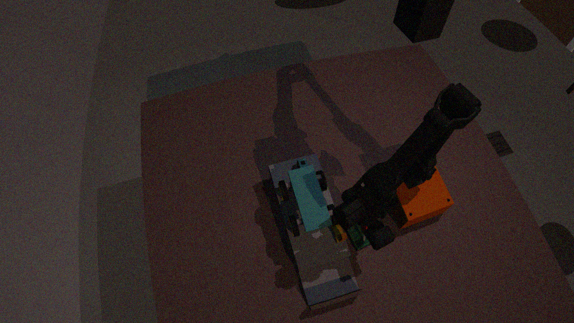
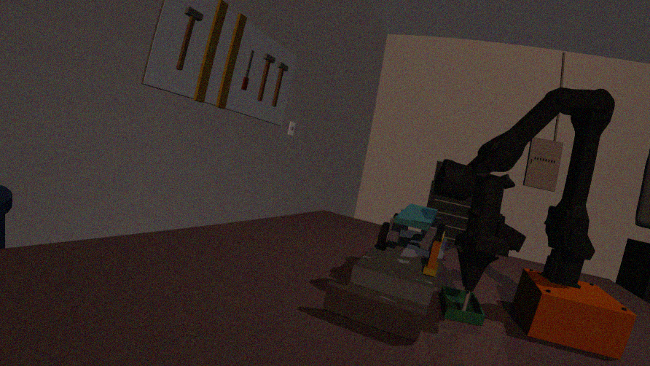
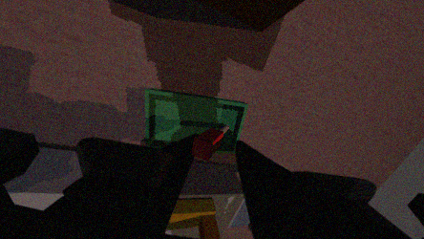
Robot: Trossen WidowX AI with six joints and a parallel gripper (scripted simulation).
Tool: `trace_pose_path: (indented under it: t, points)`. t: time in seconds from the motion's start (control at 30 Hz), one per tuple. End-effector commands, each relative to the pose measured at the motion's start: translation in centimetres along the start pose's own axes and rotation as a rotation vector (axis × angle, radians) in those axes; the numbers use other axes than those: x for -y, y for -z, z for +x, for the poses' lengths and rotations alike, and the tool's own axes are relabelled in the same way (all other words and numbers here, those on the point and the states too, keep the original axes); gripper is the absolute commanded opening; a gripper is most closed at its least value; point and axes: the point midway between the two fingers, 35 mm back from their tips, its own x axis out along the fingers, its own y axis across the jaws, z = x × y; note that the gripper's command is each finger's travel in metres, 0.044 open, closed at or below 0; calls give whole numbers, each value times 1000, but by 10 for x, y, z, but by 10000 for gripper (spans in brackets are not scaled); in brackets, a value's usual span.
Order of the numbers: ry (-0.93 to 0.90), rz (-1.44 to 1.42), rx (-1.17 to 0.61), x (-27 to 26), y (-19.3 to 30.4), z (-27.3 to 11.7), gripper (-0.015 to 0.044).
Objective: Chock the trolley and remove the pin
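Note:
The trolley with its teal deck stands on the grey ramp. The yellow chock with its orange handle is on the ramp at the downhill side of the trolley's wheel nearest the tray; contact is too dark to confirm. My gripper is open, low over the green tray. The red-headed stop pin leans between the parted fingers, its head near one finger and its shaft reaching down into the tray.
The arm's orange base block stands beyond the tray, on the side away from the ramp. The ramp's side edge runs close beside the tray. A tool board hangs on the wall in the exterior view.

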Motion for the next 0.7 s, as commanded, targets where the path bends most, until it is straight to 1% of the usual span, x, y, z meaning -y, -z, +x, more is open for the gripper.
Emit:
trace_pose_path:
  t: [0.0, 0.67]
  points:
    - [4, -1, 3, -3, 0, 1, 190]
    - [3, -1, 3, -14, 0, 4, 190]
